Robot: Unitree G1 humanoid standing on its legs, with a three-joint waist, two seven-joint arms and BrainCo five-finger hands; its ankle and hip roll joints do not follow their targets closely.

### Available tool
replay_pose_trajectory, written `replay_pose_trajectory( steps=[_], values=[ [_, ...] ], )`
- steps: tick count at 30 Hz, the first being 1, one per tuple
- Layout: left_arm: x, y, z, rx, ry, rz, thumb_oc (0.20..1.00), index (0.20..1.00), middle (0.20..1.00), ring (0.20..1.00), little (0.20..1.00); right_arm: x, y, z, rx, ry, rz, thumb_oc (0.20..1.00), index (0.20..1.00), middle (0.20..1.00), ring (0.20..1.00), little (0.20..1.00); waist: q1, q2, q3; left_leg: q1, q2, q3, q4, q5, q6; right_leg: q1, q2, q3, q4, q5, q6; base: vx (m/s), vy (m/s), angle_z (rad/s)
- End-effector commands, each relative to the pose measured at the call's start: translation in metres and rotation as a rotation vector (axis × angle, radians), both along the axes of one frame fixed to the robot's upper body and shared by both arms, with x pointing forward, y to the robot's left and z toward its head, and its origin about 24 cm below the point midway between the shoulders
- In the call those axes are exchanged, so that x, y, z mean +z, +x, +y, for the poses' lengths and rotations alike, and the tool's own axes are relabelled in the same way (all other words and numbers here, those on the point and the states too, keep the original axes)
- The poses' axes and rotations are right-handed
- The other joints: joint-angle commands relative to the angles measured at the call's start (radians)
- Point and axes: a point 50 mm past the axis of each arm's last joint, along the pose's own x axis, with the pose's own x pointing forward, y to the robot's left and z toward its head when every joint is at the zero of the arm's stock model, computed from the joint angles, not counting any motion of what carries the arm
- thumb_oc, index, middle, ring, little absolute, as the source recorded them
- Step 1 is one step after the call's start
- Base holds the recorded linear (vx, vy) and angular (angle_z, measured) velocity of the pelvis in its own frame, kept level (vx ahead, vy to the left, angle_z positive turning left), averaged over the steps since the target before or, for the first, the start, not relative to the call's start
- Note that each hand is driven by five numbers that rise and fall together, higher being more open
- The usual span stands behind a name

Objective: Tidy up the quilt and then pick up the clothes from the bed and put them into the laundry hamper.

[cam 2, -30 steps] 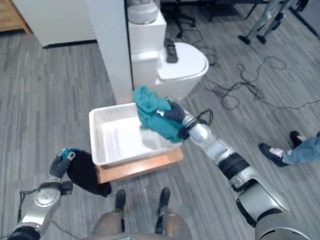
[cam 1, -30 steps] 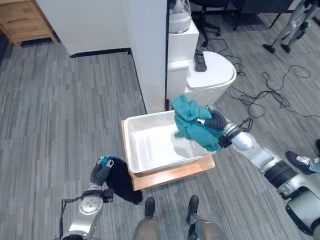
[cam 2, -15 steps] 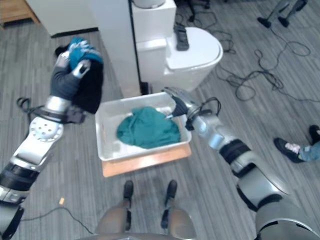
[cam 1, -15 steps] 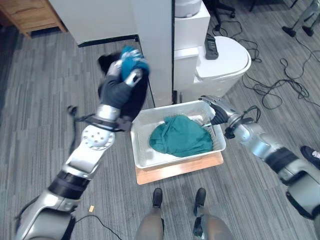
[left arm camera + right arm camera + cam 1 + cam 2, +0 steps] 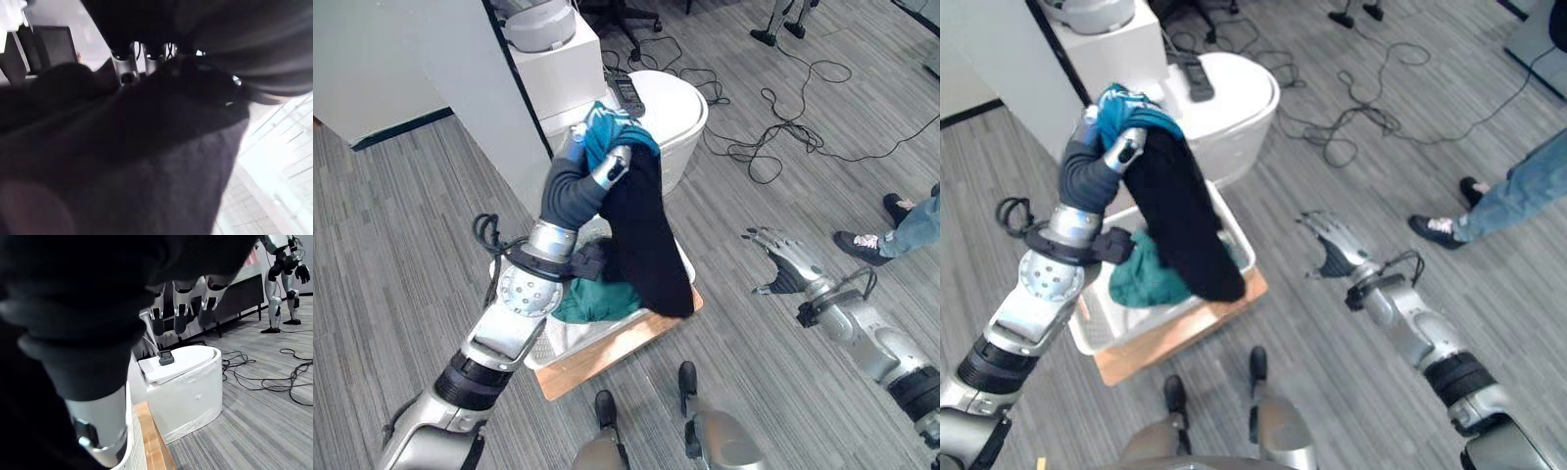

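My left hand [image 5: 576, 188] is raised over the white laundry hamper [image 5: 1087, 333], shut on a black garment [image 5: 646, 235] with a teal-blue part [image 5: 607, 125] bunched at the top of the fist. The black cloth hangs down, and its lower end reaches the hamper's near right corner. In the left wrist view the dark cloth [image 5: 146, 161] covers most of what lies past the fingers [image 5: 126, 63]. A green garment [image 5: 595, 299] lies inside the hamper. My right hand [image 5: 781, 266] hovers open over the floor, well to the right of the hamper and holding nothing; its straight fingers [image 5: 180, 303] show in the right wrist view.
The hamper sits on a wooden board [image 5: 607, 357]. Behind it stand a round white pedestal [image 5: 674, 103] with a black remote [image 5: 626, 90] on top, and a white cabinet [image 5: 553, 69]. Cables [image 5: 783, 147] trail over the floor. A person's leg and shoe [image 5: 901, 211] are at the right.
My left arm has swung the black garment from left of the hamper to over it. My right hand has drawn away from the hamper to the right. The camera has shifted.
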Motion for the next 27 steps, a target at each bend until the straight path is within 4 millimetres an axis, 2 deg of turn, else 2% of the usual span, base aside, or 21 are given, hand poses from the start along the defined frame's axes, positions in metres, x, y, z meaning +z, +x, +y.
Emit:
replay_pose_trajectory(
  steps=[1, 7, 8, 9, 11, 15, 16, 17, 18, 19, 21, 22, 27],
  values=[
    [0.03, -0.007, 0.001, 0.035, -0.003, -0.217, 0.2, 0.2, 0.2, 0.2, 0.2, 0.002, 0.002, 0.0, 0.0, 0.049, -0.024, 1.0, 1.0, 1.0, 1.0, 1.0, 0.026, 0.011, -0.081, 0.07, 0.068, 0.053, 0.0, -0.111, -0.043, 0.077, -0.082, -0.035, -0.001, -0.222, 0.119, 0.07, 0.015, 0.11],
    [0.018, -0.007, 0.014, 0.085, 0.018, -0.157, 0.2, 0.2, 0.2, 0.2, 0.2, -0.03, -0.011, -0.013, -0.095, 0.08, 0.087, 1.0, 1.0, 1.0, 1.0, 1.0, 0.031, -0.008, -0.077, 0.07, 0.068, 0.048, 0.0, -0.115, -0.043, 0.08, -0.078, -0.043, -0.001, -0.218, 0.121, 0.01, -0.006, 0.13],
    [-0.001, -0.002, 0.017, 0.083, 0.06, -0.049, 0.2, 0.2, 0.2, 0.2, 0.2, -0.034, -0.015, -0.018, -0.129, 0.092, 0.104, 1.0, 1.0, 1.0, 1.0, 1.0, 0.025, -0.015, -0.072, 0.066, 0.069, 0.053, 0.0, -0.113, -0.042, 0.071, -0.077, -0.04, -0.001, -0.214, 0.123, 0.0, 0.0, 0.0],
    [-0.006, 0.0, 0.018, 0.09, 0.088, -0.023, 0.2, 0.2, 0.2, 0.2, 0.2, -0.036, -0.015, -0.02, -0.141, 0.093, 0.11, 1.0, 1.0, 1.0, 1.0, 1.0, 0.025, -0.015, -0.07, 0.064, 0.069, 0.055, 0.0, -0.113, -0.042, 0.067, -0.078, -0.038, -0.001, -0.212, 0.124, 0.0, 0.0, 0.0],
    [-0.03, 0.01, 0.019, 0.097, 0.124, 0.109, 0.2, 0.2, 0.2, 0.2, 0.2, -0.038, -0.013, -0.023, -0.167, 0.105, 0.124, 1.0, 1.0, 1.0, 1.0, 1.0, 0.019, -0.014, -0.063, 0.056, 0.068, 0.059, 0.0, -0.11, -0.042, 0.053, -0.079, -0.031, -0.001, -0.204, 0.125, -0.03, 0.021, -0.03],
    [-0.084, 0.028, 0.027, 0.213, 0.225, 0.325, 0.2, 0.2, 0.2, 0.2, 0.2, -0.038, -0.007, -0.016, -0.16, 0.133, 0.136, 1.0, 1.0, 1.0, 1.0, 1.0, 0.003, -0.016, -0.052, 0.044, 0.068, 0.073, 0.0, -0.106, -0.041, 0.03, -0.081, -0.015, -0.001, -0.193, 0.126, -0.03, 0.024, -0.15],
    [-0.084, 0.029, 0.027, 0.214, 0.225, 0.323, 0.2, 0.2, 0.2, 0.2, 0.2, -0.038, -0.007, -0.016, -0.161, 0.132, 0.136, 1.0, 1.0, 1.0, 1.0, 1.0, 0.004, -0.015, -0.052, 0.043, 0.068, 0.075, 0.0, -0.106, -0.041, 0.028, -0.082, -0.014, -0.001, -0.193, 0.126, -0.04, 0.022, -0.14],
    [-0.109, 0.037, 0.033, 0.291, 0.263, 0.418, 0.2, 0.2, 0.2, 0.2, 0.2, -0.037, -0.003, -0.009, -0.14, 0.145, 0.133, 1.0, 1.0, 1.0, 1.0, 1.0, -0.004, -0.018, -0.048, 0.037, 0.069, 0.083, 0.0, -0.104, -0.042, 0.014, -0.081, -0.004, -0.001, -0.186, 0.129, -0.04, 0.023, -0.08],
    [-0.122, 0.041, 0.036, 0.333, 0.275, 0.462, 0.802, 0.802, 0.802, 0.802, 0.802, -0.036, -0.001, -0.007, -0.136, 0.15, 0.129, 1.0, 1.0, 1.0, 1.0, 1.0, -0.007, -0.018, -0.047, 0.031, 0.069, 0.089, 0.0, -0.102, -0.042, 0.002, -0.081, 0.001, -0.001, -0.181, 0.13, -0.06, 0.028, -0.17],
    [-0.133, 0.046, 0.041, 0.382, 0.301, 0.501, 1.0, 1.0, 1.0, 1.0, 1.0, -0.035, 0.001, -0.005, -0.128, 0.143, 0.124, 1.0, 1.0, 1.0, 1.0, 1.0, -0.01, -0.018, -0.045, 0.025, 0.069, 0.094, 0.0, -0.099, -0.043, -0.008, -0.081, 0.004, -0.001, -0.178, 0.13, -0.05, 0.013, -0.28],
    [-0.138, 0.049, 0.045, 0.413, 0.327, 0.526, 1.0, 1.0, 1.0, 1.0, 1.0, -0.034, 0.002, -0.003, -0.124, 0.134, 0.121, 1.0, 1.0, 1.0, 1.0, 1.0, -0.012, -0.018, -0.045, 0.019, 0.07, 0.098, 0.0, -0.099, -0.044, -0.016, -0.081, 0.007, -0.001, -0.176, 0.131, -0.03, 0.006, -0.28],
    [-0.148, 0.053, 0.054, 0.468, 0.305, 0.583, 1.0, 1.0, 1.0, 1.0, 1.0, -0.034, 0.004, -0.004, -0.129, 0.129, 0.119, 1.0, 1.0, 1.0, 1.0, 1.0, -0.015, -0.017, -0.044, 0.013, 0.072, 0.104, 0.0, -0.096, -0.046, -0.025, -0.083, 0.008, -0.001, -0.172, 0.131, -0.01, 0.009, -0.15],
    [-0.136, 0.053, 0.069, 0.517, 0.203, 0.559, 1.0, 1.0, 1.0, 1.0, 1.0, -0.052, -0.005, -0.023, -0.217, 0.124, 0.189, 1.0, 1.0, 1.0, 1.0, 1.0, -0.018, -0.008, -0.054, 0.016, 0.075, 0.112, 0.0, -0.095, -0.051, -0.024, -0.087, 0.006, -0.001, -0.171, 0.131, 0.01, 0.005, -0.08]
  ],
)
